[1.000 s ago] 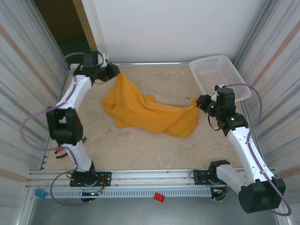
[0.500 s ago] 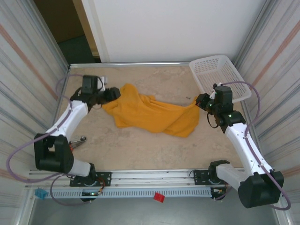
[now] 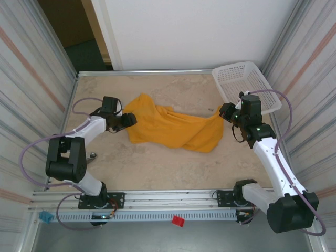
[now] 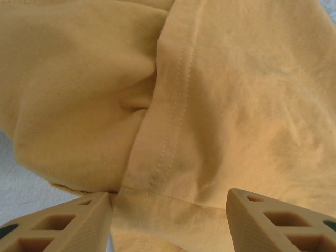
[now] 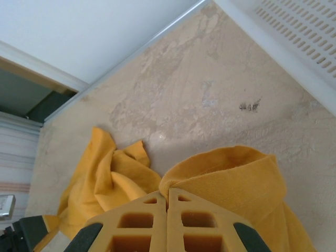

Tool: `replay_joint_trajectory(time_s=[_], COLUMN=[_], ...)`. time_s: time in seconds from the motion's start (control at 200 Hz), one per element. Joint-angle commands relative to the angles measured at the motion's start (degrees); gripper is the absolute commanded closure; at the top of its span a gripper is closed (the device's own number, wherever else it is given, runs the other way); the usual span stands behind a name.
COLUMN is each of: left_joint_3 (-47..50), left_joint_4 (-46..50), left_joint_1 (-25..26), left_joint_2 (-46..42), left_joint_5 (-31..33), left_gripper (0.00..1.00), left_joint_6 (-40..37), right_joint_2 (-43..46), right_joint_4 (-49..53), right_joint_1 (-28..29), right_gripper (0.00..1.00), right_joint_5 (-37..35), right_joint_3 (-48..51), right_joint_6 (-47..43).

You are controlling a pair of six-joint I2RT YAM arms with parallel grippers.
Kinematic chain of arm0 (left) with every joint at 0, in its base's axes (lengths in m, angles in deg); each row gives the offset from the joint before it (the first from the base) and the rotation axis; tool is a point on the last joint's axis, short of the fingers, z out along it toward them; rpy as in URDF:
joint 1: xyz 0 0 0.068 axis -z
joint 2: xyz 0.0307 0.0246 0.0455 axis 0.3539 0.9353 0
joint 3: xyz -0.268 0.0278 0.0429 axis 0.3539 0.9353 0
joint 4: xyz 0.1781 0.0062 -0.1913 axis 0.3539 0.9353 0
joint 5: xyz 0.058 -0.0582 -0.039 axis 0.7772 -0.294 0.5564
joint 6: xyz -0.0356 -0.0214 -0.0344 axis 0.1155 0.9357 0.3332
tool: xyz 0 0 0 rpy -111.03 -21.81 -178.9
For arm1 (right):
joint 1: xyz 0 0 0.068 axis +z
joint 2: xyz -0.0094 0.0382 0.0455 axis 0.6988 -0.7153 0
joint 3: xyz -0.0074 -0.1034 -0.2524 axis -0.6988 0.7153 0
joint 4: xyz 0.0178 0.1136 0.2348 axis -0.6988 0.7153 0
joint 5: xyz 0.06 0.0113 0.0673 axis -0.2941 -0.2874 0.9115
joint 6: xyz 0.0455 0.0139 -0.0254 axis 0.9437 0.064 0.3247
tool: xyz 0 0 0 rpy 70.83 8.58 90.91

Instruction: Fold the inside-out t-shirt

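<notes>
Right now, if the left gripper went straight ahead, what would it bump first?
The t-shirt. The open left gripper points right into its cloth, which looks very close, though depth is hard to judge.

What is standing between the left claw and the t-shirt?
Nothing visible. The open left claw sits right at the t-shirt, whose stitched seam runs in between its fingers. The right claw is shut on the far end.
</notes>
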Motion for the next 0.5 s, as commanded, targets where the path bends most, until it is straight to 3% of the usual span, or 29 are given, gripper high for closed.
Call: replay_joint_trajectory(time_s=[0.0,0.14,0.255,0.321,0.496], left_joint_3=[-2.1,-2.5,-3.2,-3.8,-10.1], left_joint_4=[-1.7,-2.8,-2.6,-1.2,7.3], left_joint_1=[0.5,0.7,0.7,0.7,-0.6], left_joint_2=[1.1,2.2,1.9,0.3,-7.8], left_joint_5=[0.9,0.1,-0.1,0.5,2.4], left_gripper=[0.42,0.53,0.84,0.95,1.0], left_joint_6=[-0.1,-0.1,-0.4,-0.9,-3.1], right_joint_2=[0.7,0.6,0.4,0.3,-1.5], right_joint_4=[-0.4,-0.6,-0.5,-0.4,0.1], right_joint_1=[0.2,0.2,0.2,0.1,-1.7], right_gripper=[1.0,1.0,1.0,1.0,1.0], right_joint_5=[0.5,0.6,0.7,0.8,3.4], right_joint_3=[-1.9,-2.0,-2.5,-3.2,-8.9], right_joint_6=[-1.6,-1.5,-1.6,-1.7,-3.0])
